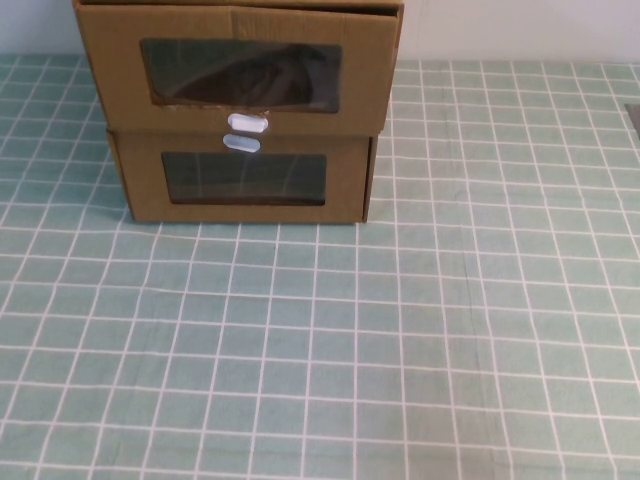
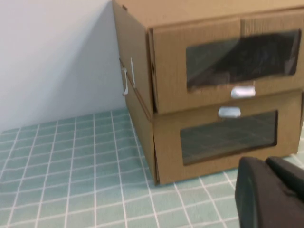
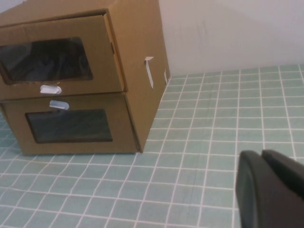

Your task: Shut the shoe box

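The shoe box [image 1: 360,80] is the upper of two stacked brown cardboard boxes at the back left of the table. It has a wide clear window and a white tab [image 1: 248,123] below the window. Its drawer front stands a little forward of the box beneath. It also shows in the left wrist view [image 2: 171,71] and the right wrist view [image 3: 102,57]. My left gripper [image 2: 266,164] is shut and empty, low over the cloth in front of the boxes. My right gripper [image 3: 261,154] is shut and empty, off to the boxes' right. Neither gripper shows in the high view.
The lower brown box [image 1: 345,180] has its white tab [image 1: 241,143] above its window and looks shut. A green checked cloth [image 1: 400,340] covers the table. A white wall [image 3: 228,33] stands behind the boxes.
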Robot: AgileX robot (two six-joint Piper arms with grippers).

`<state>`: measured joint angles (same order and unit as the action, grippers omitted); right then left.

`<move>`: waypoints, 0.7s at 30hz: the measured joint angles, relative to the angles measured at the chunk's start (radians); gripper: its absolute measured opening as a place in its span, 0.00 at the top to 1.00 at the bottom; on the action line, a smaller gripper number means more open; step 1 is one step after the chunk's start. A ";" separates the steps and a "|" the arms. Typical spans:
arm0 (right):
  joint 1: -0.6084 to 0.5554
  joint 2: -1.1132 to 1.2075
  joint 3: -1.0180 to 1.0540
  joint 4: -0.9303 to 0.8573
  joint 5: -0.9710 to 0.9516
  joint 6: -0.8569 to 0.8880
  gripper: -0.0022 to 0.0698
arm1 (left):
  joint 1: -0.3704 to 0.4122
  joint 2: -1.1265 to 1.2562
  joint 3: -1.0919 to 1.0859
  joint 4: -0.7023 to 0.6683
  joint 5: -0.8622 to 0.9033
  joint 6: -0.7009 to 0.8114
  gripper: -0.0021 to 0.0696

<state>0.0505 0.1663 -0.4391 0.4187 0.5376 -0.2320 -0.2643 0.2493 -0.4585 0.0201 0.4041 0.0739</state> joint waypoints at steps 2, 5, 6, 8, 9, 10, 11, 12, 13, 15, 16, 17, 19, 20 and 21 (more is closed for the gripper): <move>0.000 0.000 0.000 0.000 0.000 0.000 0.99 | 0.000 -0.060 0.113 0.005 -0.076 0.002 0.98; 0.000 0.000 0.000 0.000 0.000 0.000 0.99 | 0.000 -0.144 0.266 0.009 -0.180 0.000 0.98; 0.000 0.000 0.000 0.000 0.000 0.000 0.99 | 0.000 -0.170 0.308 0.009 -0.205 0.000 0.98; 0.000 0.000 0.000 0.000 0.000 0.000 0.99 | 0.000 -0.212 0.377 0.009 -0.236 0.000 0.98; 0.000 0.000 0.000 0.000 0.000 0.000 0.99 | 0.000 -0.231 0.403 0.009 -0.242 -0.002 0.98; 0.000 0.000 0.000 0.000 0.000 0.000 0.99 | 0.000 -0.245 0.427 0.009 -0.249 -0.004 0.98; 0.000 0.000 0.000 0.000 0.000 0.000 0.99 | 0.000 -0.254 0.445 0.006 -0.254 -0.011 0.98; 0.000 0.000 0.000 0.000 0.000 0.000 0.99 | 0.000 -0.256 0.464 0.000 -0.254 -0.021 0.98; 0.000 0.000 0.000 0.000 0.000 0.000 0.99 | 0.000 -0.258 0.476 -0.003 -0.244 -0.034 0.98; 0.000 0.000 0.001 0.000 0.000 0.000 0.99 | 0.000 -0.258 0.482 -0.009 -0.206 -0.060 0.98; 0.000 0.000 0.002 0.000 0.000 0.000 0.99 | 0.000 -0.258 0.484 -0.010 -0.178 -0.074 0.98; 0.000 0.000 0.003 0.000 0.000 0.000 0.99 | 0.000 -0.258 0.484 -0.012 -0.153 -0.074 0.98; 0.000 0.000 0.005 0.000 0.000 0.000 0.99 | 0.000 -0.258 0.484 -0.007 -0.086 -0.084 0.98; 0.000 0.000 0.005 0.000 0.000 0.000 0.99 | 0.000 -0.258 0.484 -0.004 -0.057 -0.086 0.98; 0.000 0.000 0.005 0.000 0.000 0.000 0.99 | 0.000 -0.258 0.484 0.000 -0.040 -0.086 0.98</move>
<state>0.0505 0.1663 -0.4344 0.4187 0.5376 -0.2320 -0.2643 -0.0088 0.0254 0.0201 0.3641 -0.0119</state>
